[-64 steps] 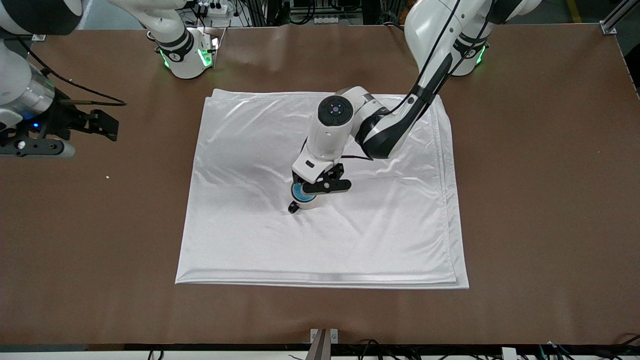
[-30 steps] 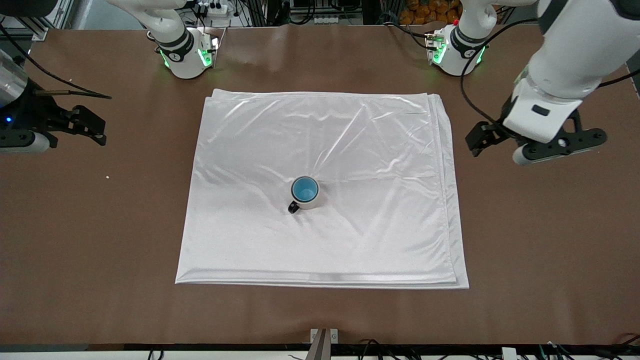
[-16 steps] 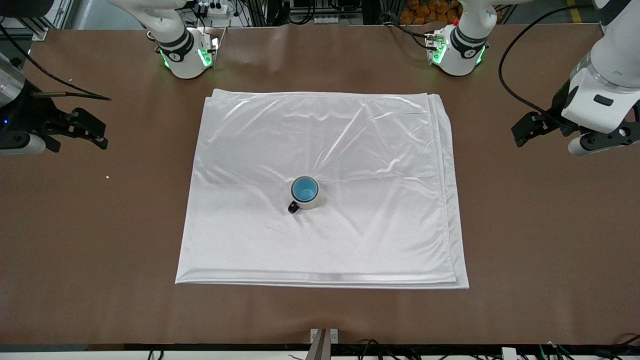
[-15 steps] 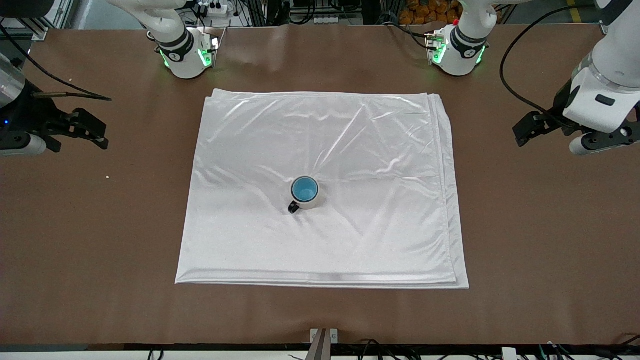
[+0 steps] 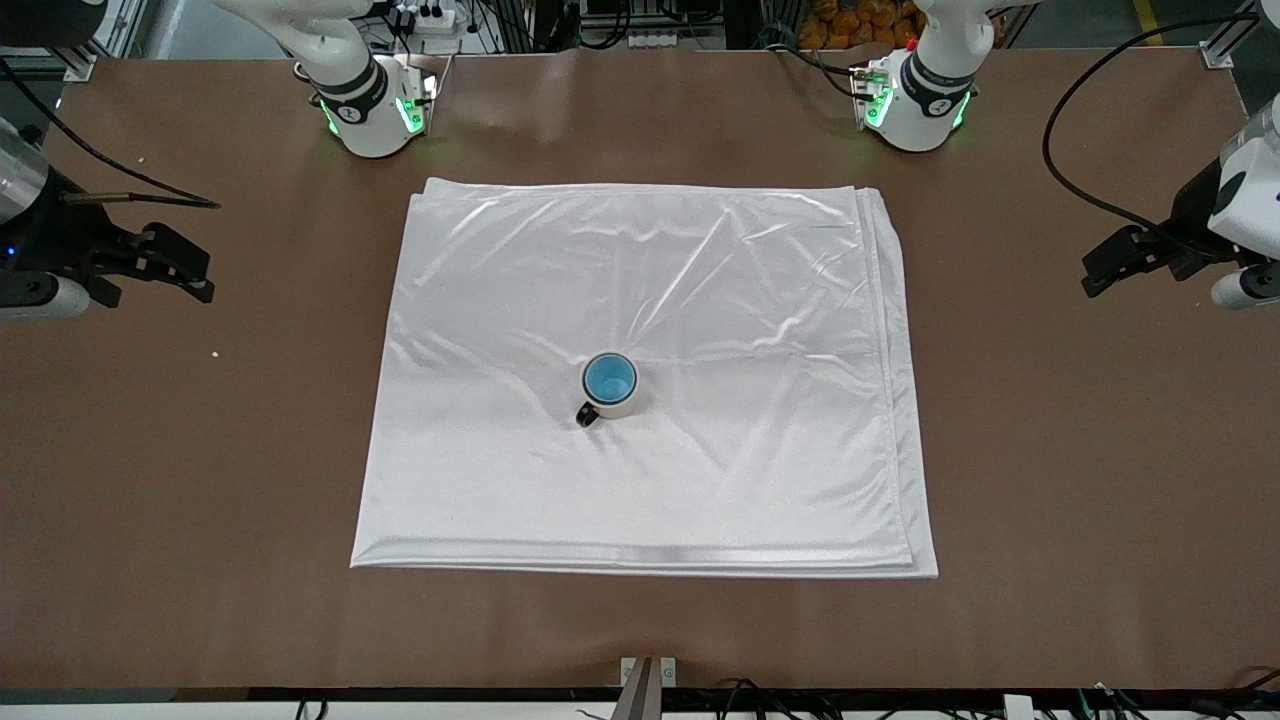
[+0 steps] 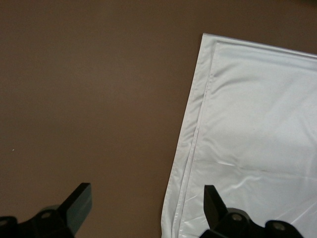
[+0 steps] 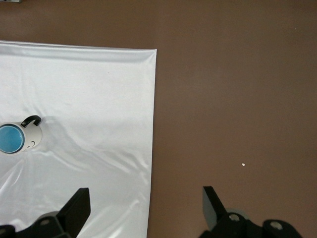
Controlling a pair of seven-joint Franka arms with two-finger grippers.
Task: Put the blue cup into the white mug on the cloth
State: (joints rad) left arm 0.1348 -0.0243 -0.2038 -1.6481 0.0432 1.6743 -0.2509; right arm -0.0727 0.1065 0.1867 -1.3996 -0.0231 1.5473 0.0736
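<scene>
- I see the blue cup (image 5: pixel 609 378) sitting inside the white mug (image 5: pixel 612 398), upright, its bright blue inside showing within the mug's rim; the mug's black handle points toward the front camera.
- The mug stands near the middle of the cloth (image 5: pixel 500 480), which lies flat with light wrinkles on the brown surface (image 5: pixel 1080 480).
- My left claw (image 5: pixel 1165 270) hangs over bare surface at the left arm's end, off the cloth's edge, with its fingers spread and nothing between them. The mug and cup are well apart from it, out toward the middle of the cloth.
- In the left wrist view, the left claw's two dark fingers (image 6: pixel 79 203) frame bare surface and the layered edge of the cloth; the mug is out of that view.
- My right claw (image 5: pixel 150 265) hangs over bare surface at the right arm's end, also spread and empty, well apart from the mug.
- In the right wrist view, the mug with the cup in it appears on the cloth, well away from the right claw's fingers (image 7: pixel 79 206), which straddle the cloth's edge.
</scene>
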